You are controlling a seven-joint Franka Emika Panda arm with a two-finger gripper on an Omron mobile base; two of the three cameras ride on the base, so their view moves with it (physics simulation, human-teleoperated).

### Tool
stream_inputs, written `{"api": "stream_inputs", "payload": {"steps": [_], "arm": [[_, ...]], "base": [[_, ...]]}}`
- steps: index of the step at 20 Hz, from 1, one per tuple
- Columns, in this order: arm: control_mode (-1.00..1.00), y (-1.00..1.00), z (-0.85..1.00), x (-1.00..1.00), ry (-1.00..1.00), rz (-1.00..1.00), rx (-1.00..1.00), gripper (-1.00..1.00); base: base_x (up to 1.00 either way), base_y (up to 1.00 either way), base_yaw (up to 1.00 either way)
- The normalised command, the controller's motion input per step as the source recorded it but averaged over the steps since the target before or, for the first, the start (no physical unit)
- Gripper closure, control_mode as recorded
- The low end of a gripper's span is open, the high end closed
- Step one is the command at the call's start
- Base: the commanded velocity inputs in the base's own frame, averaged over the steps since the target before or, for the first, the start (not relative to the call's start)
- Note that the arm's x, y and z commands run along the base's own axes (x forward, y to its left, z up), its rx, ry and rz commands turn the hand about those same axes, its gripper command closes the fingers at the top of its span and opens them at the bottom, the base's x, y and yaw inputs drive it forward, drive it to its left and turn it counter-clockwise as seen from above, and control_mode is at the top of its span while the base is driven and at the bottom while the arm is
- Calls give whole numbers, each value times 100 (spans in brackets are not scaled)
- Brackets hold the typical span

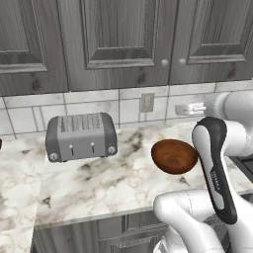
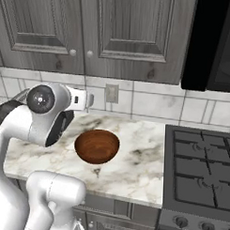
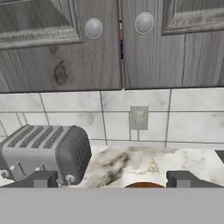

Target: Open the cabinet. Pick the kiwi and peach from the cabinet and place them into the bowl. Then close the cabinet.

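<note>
The dark grey cabinet hangs above the counter with both doors shut, its two silver knobs side by side at the centre seam. The kiwi and the peach are hidden behind the doors. On the marble counter sits the reddish-brown bowl, with nothing inside it. My gripper is open and holds nothing. It hovers above the bowl's far rim and points at the tiled wall below the knobs.
A grey toaster stands on the counter left of the bowl. A wall outlet sits on the tiles below the door seam. A black stove lies to the right, under a dark appliance.
</note>
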Motion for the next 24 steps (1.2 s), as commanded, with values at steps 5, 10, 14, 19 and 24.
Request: {"api": "stream_inputs", "payload": {"steps": [5,10,14,19,24], "arm": [[-100,0,0,0,-2,0,0,-100],[-100,0,0,0,0,0,0,-100],[-100,0,0,0,0,0,0,-100],[-100,0,27,-16,-25,0,1,-100],[-100,0,34,-29,-35,0,1,-100]], "base": [[0,0,0],[0,0,0],[0,0,0],[0,0,0],[0,0,0]]}}
